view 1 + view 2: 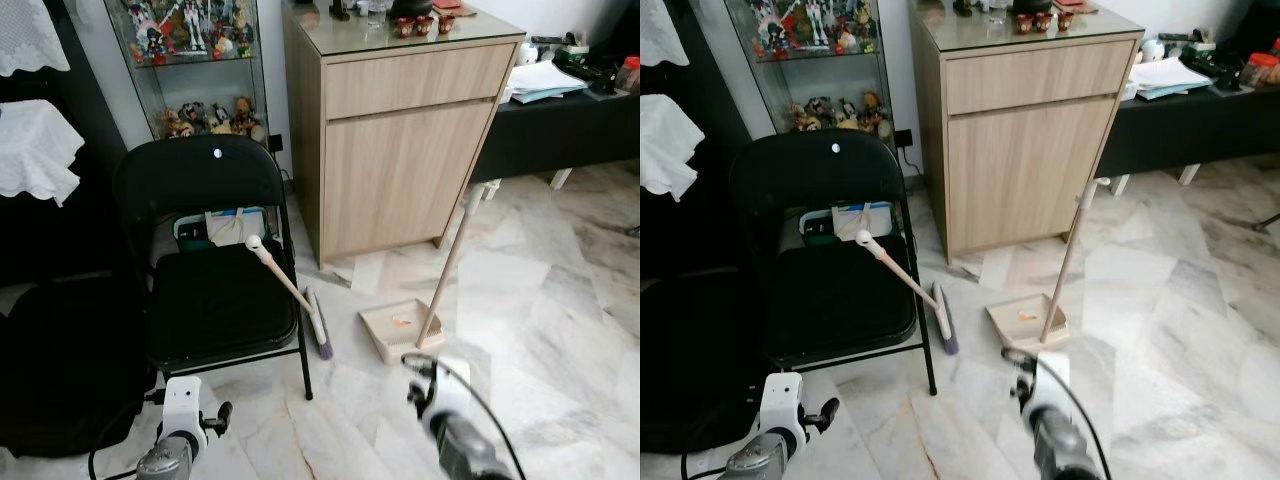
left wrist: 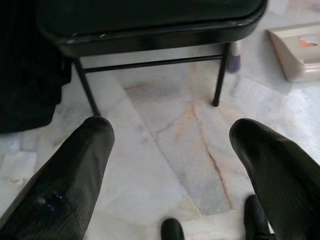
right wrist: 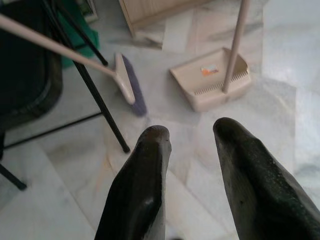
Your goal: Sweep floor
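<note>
- The broom point(image 1: 290, 292), leaning on the chair point(image 1: 205, 260) at centre frame, should be grasped mid-handle first.
- Both the left gripper point(image 2: 170, 165) and the right gripper point(image 3: 192, 165) are held open and empty.

A black folding chair point(image 1: 205, 260) stands on marble floor point(image 1: 560, 300) beside a wooden cabinet point(image 1: 400, 140) with a glass top carrying small cups point(image 1: 420, 24). Behind the chair, a glass display case point(image 1: 195, 65) holds figurines. A dark low table point(image 1: 560, 125) at right bears stacked papers point(image 1: 545, 80).
</note>
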Motion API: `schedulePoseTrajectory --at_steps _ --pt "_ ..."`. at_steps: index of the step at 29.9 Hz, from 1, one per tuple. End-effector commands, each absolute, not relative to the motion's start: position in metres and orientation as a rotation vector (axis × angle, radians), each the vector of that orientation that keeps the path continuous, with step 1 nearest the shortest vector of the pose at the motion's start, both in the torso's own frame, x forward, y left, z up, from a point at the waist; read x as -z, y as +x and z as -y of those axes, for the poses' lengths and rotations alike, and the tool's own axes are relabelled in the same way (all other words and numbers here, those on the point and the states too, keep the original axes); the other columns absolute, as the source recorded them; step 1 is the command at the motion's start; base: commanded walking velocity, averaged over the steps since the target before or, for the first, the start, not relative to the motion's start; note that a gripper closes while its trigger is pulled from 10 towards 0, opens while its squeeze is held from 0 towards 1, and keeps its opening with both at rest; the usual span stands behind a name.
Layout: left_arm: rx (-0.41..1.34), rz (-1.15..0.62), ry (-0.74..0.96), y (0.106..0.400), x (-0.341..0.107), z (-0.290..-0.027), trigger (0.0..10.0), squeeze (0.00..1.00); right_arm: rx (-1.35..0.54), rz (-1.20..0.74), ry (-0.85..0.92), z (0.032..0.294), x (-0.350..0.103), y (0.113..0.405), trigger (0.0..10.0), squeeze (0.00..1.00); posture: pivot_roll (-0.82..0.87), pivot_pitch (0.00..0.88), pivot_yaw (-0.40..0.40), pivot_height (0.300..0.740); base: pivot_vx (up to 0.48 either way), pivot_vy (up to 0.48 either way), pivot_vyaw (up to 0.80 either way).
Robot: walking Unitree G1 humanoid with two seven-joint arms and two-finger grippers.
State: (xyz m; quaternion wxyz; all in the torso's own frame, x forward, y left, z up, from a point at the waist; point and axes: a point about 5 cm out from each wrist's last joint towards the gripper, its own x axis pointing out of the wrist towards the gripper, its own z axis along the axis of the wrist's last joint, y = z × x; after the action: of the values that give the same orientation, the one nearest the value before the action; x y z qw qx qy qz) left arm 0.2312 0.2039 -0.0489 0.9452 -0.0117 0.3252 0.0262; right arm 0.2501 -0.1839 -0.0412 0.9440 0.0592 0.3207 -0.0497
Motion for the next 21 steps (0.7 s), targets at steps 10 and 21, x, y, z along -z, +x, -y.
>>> schedulePoseTrajectory --at_steps 10,21 --pt "-0.051 -0.678 0.001 0.227 0.051 -0.206 10.0 0.00 0.111 -0.737 0.127 0.195 0.059 0.223 10.0 0.00 -0.09 0.000 0.014 0.740 0.000 -0.414 0.00" --pt "-0.062 -0.677 -0.014 0.226 0.052 -0.206 10.0 0.00 0.105 -0.692 0.121 0.197 0.040 0.251 10.0 0.00 -0.09 0.000 0.011 0.740 0.000 -0.425 0.00"
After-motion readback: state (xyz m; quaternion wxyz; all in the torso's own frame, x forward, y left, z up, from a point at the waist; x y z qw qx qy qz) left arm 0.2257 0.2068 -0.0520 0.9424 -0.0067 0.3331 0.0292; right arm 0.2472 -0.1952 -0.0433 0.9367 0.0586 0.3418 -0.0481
